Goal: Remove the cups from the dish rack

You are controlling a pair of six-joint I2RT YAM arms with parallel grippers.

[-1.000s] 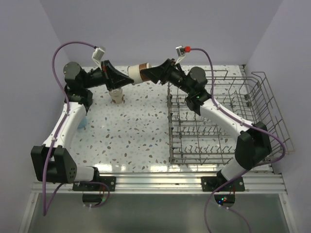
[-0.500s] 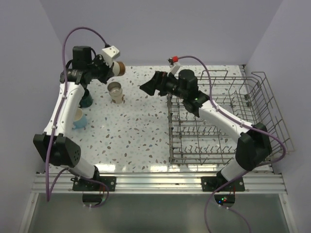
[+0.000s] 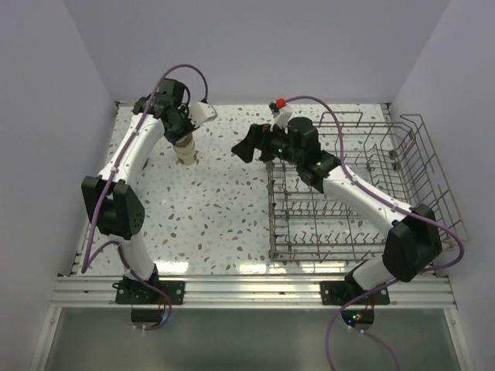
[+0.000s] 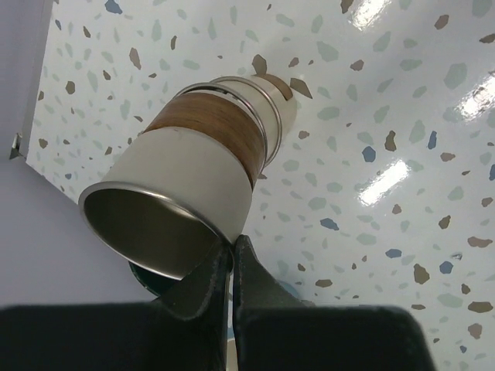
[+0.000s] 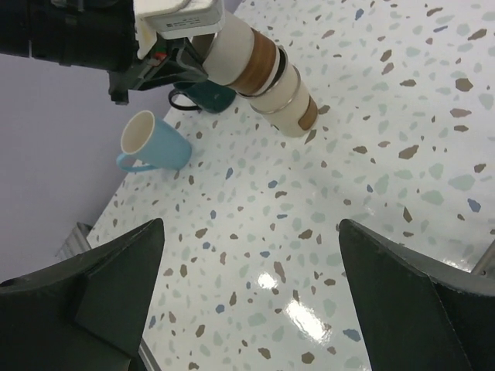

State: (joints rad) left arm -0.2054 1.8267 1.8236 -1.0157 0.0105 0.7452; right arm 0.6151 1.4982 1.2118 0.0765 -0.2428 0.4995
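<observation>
The dish rack (image 3: 348, 247) stands on the right side of the speckled tabletop (image 3: 216, 209), and all the cups in view sit well to its left, toward the far left corner. There the left end effector (image 4: 230, 246) is closed narrow, pinching the rim of a beige upper tumbler (image 4: 193, 166) with a brown band. The base of this cup is set into the mouth of the top one of two nested matching tumblers that stand on the tabletop. Farther left of the rack than this stack are a dark teal mug (image 5: 205, 94) and a light blue mug (image 5: 151, 143) with a cream inside, close to each other. The right end effector (image 5: 249, 232) hangs just off the rack's far left corner, its fingers spread wide and holding nothing, pointing toward the stack.
</observation>
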